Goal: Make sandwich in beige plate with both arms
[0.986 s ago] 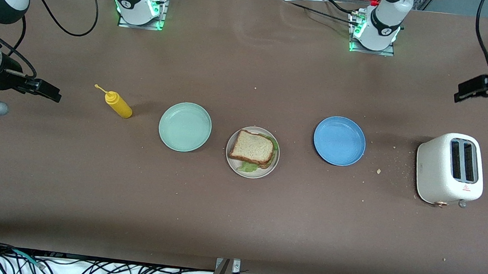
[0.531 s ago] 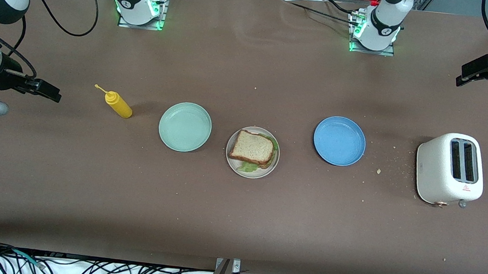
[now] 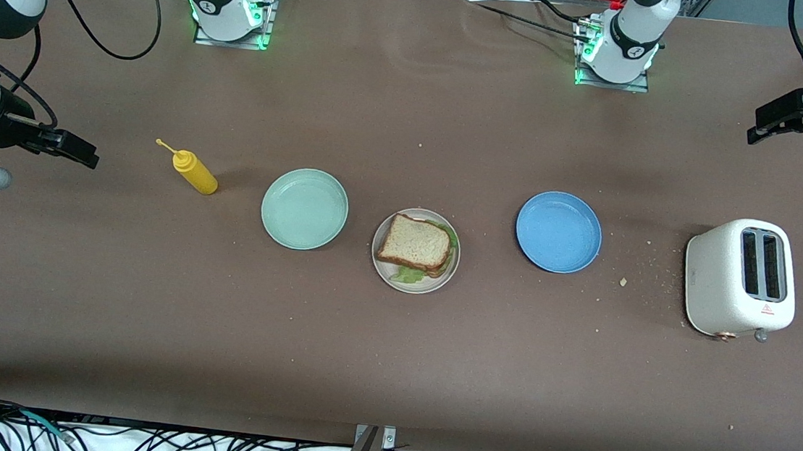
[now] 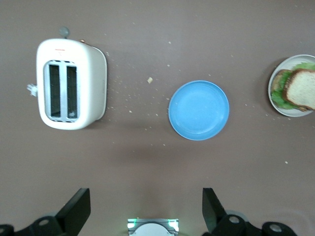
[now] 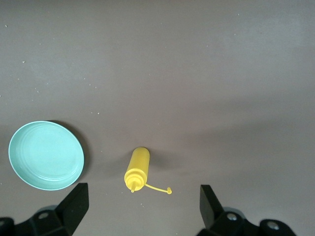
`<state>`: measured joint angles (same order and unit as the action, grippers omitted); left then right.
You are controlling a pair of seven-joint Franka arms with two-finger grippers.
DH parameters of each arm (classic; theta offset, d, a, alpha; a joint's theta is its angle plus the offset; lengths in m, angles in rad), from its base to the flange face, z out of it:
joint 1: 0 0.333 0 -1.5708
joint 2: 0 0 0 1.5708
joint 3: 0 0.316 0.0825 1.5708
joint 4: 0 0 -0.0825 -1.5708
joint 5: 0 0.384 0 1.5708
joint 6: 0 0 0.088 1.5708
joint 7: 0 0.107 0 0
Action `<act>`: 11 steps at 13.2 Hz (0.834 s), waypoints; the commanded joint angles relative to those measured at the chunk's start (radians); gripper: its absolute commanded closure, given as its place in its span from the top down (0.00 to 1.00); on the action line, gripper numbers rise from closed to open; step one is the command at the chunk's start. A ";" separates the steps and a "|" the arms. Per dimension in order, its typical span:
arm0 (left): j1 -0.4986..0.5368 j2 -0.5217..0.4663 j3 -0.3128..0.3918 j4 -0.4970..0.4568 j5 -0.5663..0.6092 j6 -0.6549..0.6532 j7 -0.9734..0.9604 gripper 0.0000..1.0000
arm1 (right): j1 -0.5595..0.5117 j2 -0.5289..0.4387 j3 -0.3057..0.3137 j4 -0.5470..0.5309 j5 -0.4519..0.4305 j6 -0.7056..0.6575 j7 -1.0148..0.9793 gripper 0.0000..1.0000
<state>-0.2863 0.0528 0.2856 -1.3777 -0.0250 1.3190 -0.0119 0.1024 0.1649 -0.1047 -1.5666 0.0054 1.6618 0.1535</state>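
On the beige plate [image 3: 380, 267], between the mint green plate [image 3: 305, 208] and the blue plate [image 3: 559, 231], sits the sandwich [image 3: 417, 244]. It looks all put together: a square slice of tan bread with a brown crust on top, green ruffled lettuce [image 3: 408, 275] peeking out at the edge nearer to the front camera, and more bread under it.

I think the sandwich would be light and very soft. Bread squashes if you pinch it hard, and the lettuce is thin, floppy and may slide out. The layers are just stacked, so they could slip apart. A good place to hold it would be by two crust edges facing each other, gently, since the crust is the firmest part. The beige plate is round, smooth and hard with a raised rim, so it may be slippery; the rim is the spot to grab.

The mint green plate and blue plate are round, shallow and bare. A yellow squeeze bottle [image 3: 194, 171] stands upright beside the mint green plate, toward the right arm's end of the brown desk [image 3: 390, 355]. A white toaster [image 3: 740, 278] with rounded corners and two slots stands beside the blue plate, toward the left arm's end, with crumbs scattered around.

The left claw [image 4: 146, 209] hangs up high over the desk near the toaster, fingers wide apart, holding nothing. The right claw [image 5: 140, 204] hangs over the desk near the bottle, fingers wide apart and empty too. Both arms seem to be waiting.
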 commanded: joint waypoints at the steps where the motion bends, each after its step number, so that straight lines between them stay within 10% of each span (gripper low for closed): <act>1: 0.012 -0.025 -0.017 -0.035 0.050 0.040 0.007 1.00 | -0.006 0.008 0.000 0.026 0.019 -0.014 -0.002 1.00; 11: 0.018 -0.022 -0.019 -0.032 0.085 0.057 0.007 1.00 | -0.006 0.010 0.000 0.026 0.019 -0.014 -0.002 1.00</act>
<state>-0.2735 0.0493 0.2837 -1.3873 0.0240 1.3564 -0.0117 0.1023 0.1649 -0.1048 -1.5663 0.0055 1.6618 0.1535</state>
